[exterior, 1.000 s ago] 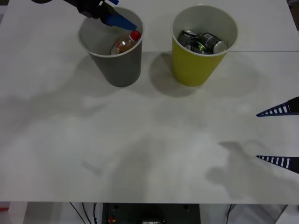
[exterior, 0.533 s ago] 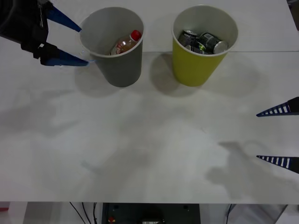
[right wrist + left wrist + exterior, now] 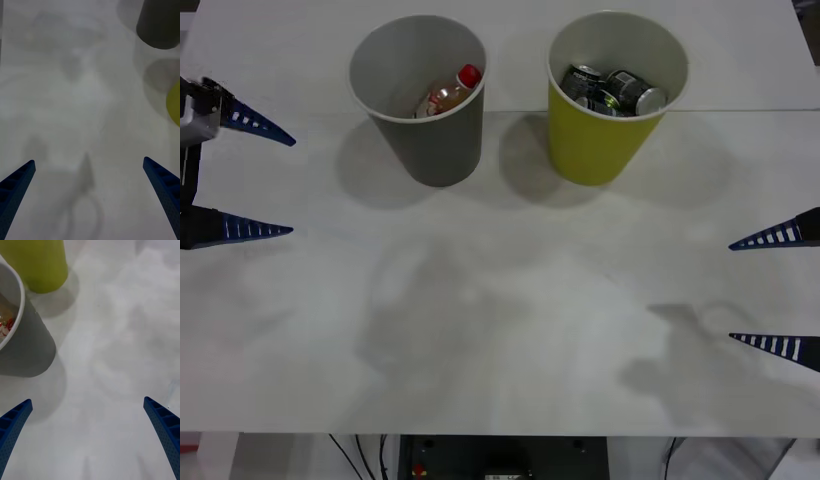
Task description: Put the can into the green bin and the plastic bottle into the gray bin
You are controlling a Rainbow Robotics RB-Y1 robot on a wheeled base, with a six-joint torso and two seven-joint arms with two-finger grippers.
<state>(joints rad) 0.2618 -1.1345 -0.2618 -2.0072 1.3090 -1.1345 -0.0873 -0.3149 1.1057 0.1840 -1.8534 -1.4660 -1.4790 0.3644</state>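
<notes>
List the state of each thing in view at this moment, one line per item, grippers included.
plastic bottle: inside the gray bin, leaning, red cap up.
gray bin: upright on the table.
green bin: upright, holding several cans.
cans: piled inside the green bin.
left gripper: open, empty, at the table's left edge.
right gripper: open, empty, at the right edge.

Table (image 3: 500,330): smooth, matt white surface. Gray bin (image 3: 430,140) and green bin (image 3: 595,140): matt outer walls, smooth white insides. Plastic bottle (image 3: 448,95): clear glossy plastic, red cap. Can (image 3: 638,92): shiny metal top. Both grippers' fingers (image 3: 775,237): blue, ribbed.
</notes>
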